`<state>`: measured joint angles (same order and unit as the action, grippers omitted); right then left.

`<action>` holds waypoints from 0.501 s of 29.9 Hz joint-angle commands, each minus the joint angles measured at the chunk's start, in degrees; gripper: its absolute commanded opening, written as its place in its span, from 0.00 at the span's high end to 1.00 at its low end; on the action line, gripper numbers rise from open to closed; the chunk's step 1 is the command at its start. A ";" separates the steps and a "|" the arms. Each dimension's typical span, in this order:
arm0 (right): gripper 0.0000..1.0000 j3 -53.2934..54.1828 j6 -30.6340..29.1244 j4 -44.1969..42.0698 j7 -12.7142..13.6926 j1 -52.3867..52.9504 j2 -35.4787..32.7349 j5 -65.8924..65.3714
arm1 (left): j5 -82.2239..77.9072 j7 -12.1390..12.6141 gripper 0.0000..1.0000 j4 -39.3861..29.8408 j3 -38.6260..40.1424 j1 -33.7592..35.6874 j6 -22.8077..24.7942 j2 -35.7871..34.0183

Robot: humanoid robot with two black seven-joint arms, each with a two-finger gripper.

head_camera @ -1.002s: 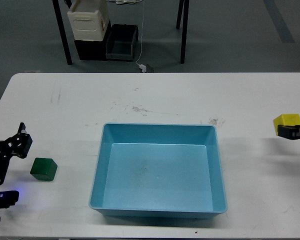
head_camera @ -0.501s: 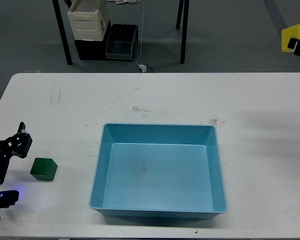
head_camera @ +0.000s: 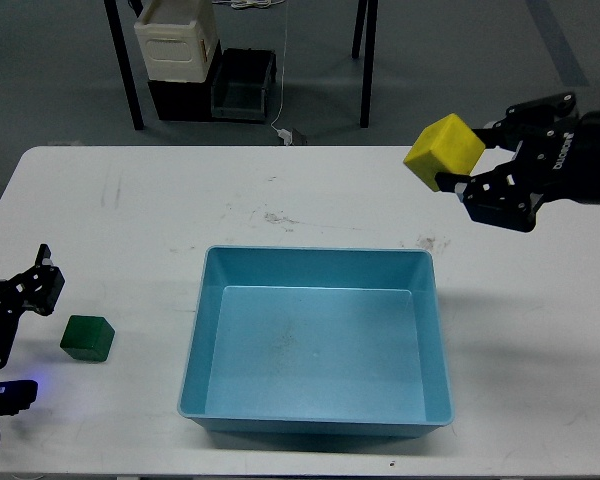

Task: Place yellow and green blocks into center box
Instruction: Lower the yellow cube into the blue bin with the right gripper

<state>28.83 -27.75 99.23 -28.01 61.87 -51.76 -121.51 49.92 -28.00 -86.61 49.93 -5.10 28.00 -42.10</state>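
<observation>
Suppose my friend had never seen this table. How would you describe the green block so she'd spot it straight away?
Start at the big light-blue box in the middle of the white table, then look left toward the table's near-left edge. The green block sits flat on the tabletop there, just beside the left pincer. It is the only green thing, and unlike the yellow block it is not lifted in the air.

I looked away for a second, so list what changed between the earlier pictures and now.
The right gripper, shut on the yellow block, lifted it off the table's right edge, swung it up, then carried it leftward; it now hangs above the table just beyond the blue box's far right corner. The green block, the left gripper beside it and the box stayed put.
</observation>
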 commanded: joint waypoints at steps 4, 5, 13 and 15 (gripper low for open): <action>0.99 -16.16 -0.11 -0.53 0.01 6.33 6.05 -3.49 | 0.01 0.00 0.00 0.04 0.35 0.00 0.00 0.00; 0.99 -17.22 -0.11 -0.70 0.01 6.24 6.58 -3.49 | 0.01 0.00 0.00 -0.05 0.35 0.00 0.00 0.00; 0.98 -24.69 -0.25 -5.79 0.01 5.37 14.83 -3.49 | 0.09 0.00 0.00 0.04 0.44 0.00 0.00 0.00; 0.97 -26.36 -0.25 -8.08 0.01 4.84 17.29 -3.49 | 0.18 0.00 0.00 0.04 0.44 0.00 0.00 0.00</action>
<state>4.78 -27.99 94.10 -28.00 67.38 -37.76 -125.01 50.00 -28.00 -86.58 50.36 -5.09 28.00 -42.10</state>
